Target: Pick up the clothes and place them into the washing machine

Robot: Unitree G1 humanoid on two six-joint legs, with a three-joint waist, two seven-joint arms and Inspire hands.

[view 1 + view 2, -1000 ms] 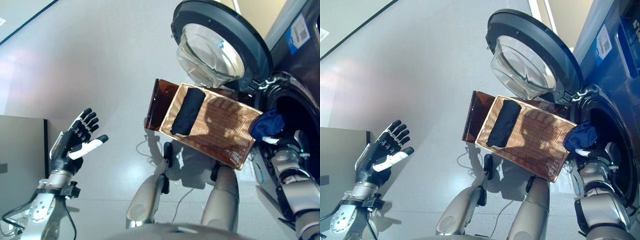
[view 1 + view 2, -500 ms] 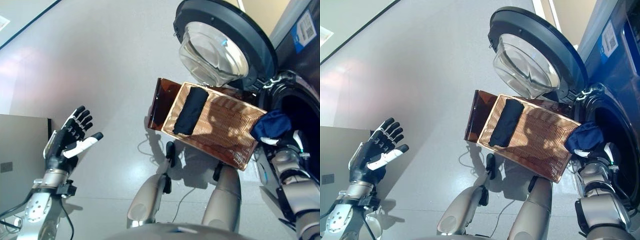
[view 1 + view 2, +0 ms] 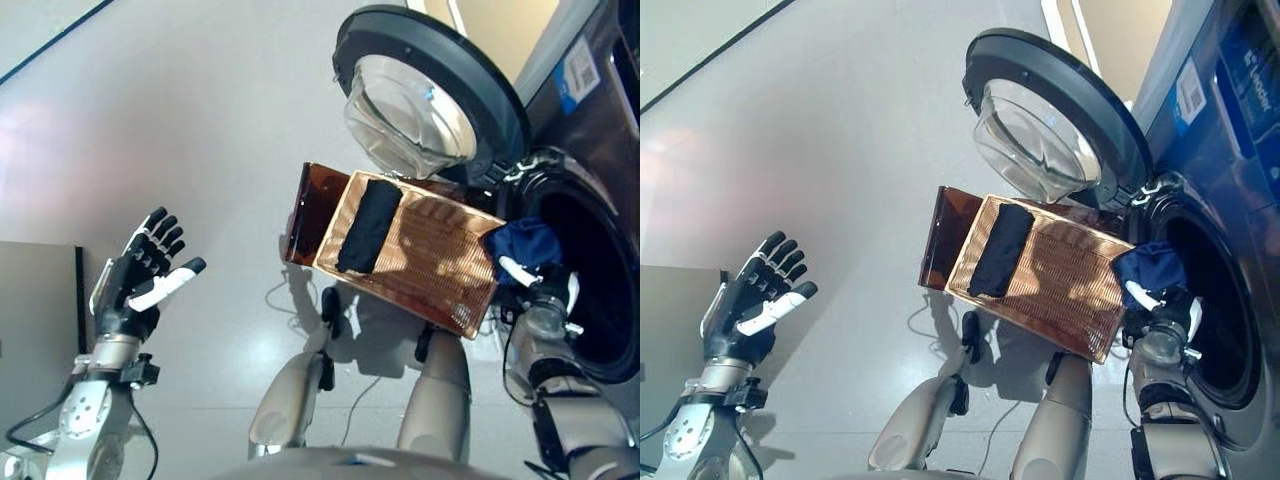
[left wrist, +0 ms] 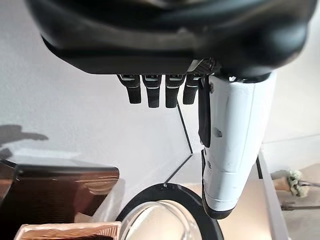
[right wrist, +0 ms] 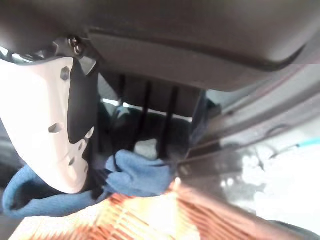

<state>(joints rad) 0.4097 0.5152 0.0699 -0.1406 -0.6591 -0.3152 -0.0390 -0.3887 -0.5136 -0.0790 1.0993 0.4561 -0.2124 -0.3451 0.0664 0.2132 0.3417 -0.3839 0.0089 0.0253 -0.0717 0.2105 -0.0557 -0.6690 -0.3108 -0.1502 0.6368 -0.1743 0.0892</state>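
R hand [image 3: 528, 283] has fingers and thumb curled round a bunched blue garment [image 3: 520, 243], held at the lip of the washing machine drum opening [image 3: 590, 275], just past the wicker basket [image 3: 440, 265] edge; the drum lies straight beyond the hand, so the drop looks like a short push inward. L hand [image 3: 140, 285] hangs idle, fingers spread, well apart on the far side. A black garment [image 3: 367, 225] lies in the basket, long axis running toward the open door [image 3: 430, 90]; R hand is much nearer to it.

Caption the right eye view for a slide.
Right hand holds blue cloth at the washer opening; black cloth remains in basket.
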